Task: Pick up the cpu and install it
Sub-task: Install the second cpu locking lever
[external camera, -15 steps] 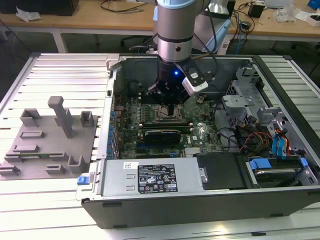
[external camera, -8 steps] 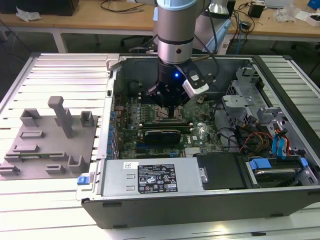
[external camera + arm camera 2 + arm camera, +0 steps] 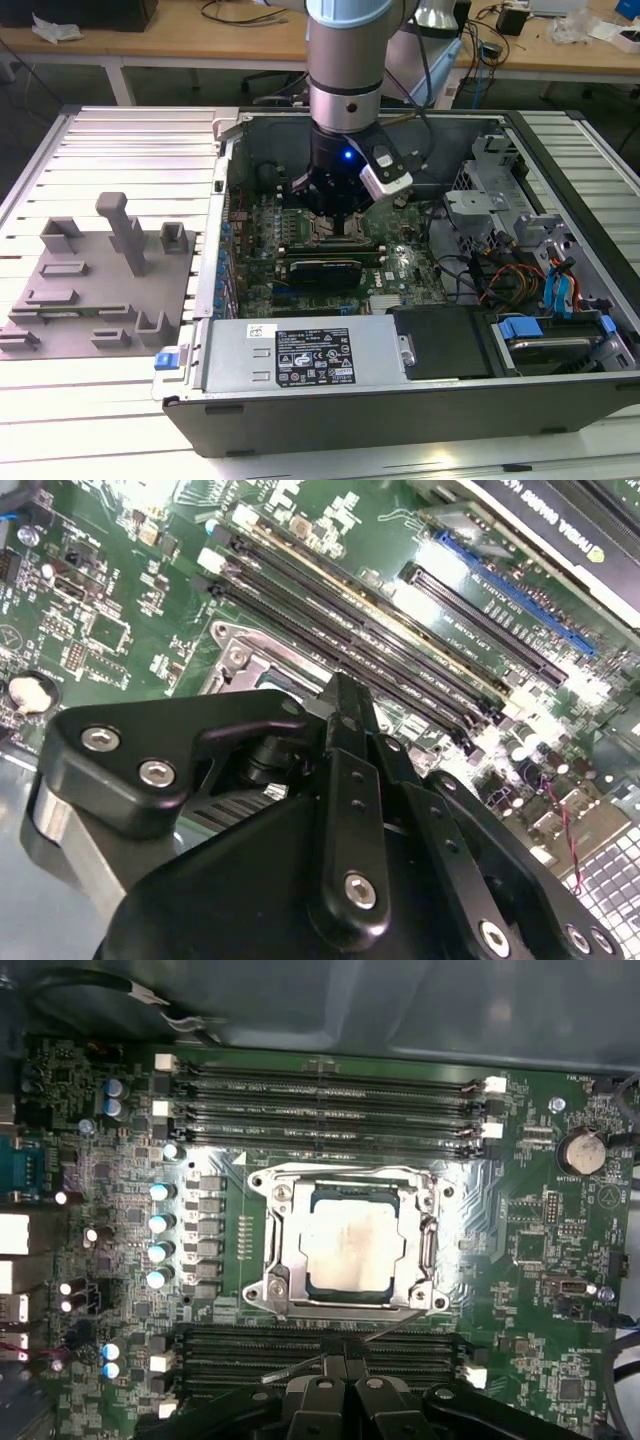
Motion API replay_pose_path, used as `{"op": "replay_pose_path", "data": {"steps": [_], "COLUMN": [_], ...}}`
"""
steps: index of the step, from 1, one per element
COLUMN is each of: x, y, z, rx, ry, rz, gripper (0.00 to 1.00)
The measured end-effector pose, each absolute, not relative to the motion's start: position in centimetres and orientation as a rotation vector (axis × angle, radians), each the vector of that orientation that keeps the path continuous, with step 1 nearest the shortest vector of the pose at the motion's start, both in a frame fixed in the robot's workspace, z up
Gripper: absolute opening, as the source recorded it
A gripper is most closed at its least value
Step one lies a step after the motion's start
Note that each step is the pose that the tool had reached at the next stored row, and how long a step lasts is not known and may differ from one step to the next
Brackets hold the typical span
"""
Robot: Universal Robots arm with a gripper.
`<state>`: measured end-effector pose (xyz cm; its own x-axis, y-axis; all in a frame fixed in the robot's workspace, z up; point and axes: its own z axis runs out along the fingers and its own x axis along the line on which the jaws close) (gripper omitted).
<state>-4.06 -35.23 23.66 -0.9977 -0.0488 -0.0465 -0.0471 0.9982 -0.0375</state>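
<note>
The cpu (image 3: 350, 1248) lies flat inside the socket (image 3: 272, 1250) in the middle of the motherboard (image 3: 540, 1210), its pale metal top facing up and framed on all 4 sides by the socket's silver metal bracket. In the first wrist view, memory slots (image 3: 330, 1110) run in dark rows on one side of the socket, and more slots (image 3: 230, 1355) run along the opposite side, close to the black linkage of the hand (image 3: 340, 1400). A row of small blue-topped capacitors (image 3: 158, 1235) stands beside the socket, and a round coin battery (image 3: 582, 1150) sits well apart from it near the board's edge.

The hand is just above the board, near the socket and apart from the cpu; nothing is visibly between its fingers, and it is clenched fully shut. In the second wrist view, the hand (image 3: 345, 780) shows as black bolted links over the green board, with a corner of the socket's bracket (image 3: 235, 655) just past it and long black slots (image 3: 330, 610) beyond.

In the exterior view, the arm (image 3: 345, 90) reaches straight down into the open computer case (image 3: 400, 400), which lies on the slatted desk (image 3: 130, 130). A grey moulded tray (image 3: 100, 280) rests on the desk at the exterior view's left of the case.
</note>
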Motion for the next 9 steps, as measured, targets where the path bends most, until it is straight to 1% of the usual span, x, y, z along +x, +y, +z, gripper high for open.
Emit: {"op": "replay_pose_path", "data": {"steps": [3,9], "x": [-4.7,-4.8], "y": [-36.0,-36.5], "z": [23.3,22.8], "rx": [-0.073,-0.072], "ry": [3.092,3.092], "rz": [-0.024,0.011], "gripper": [0.11,0.11]}}
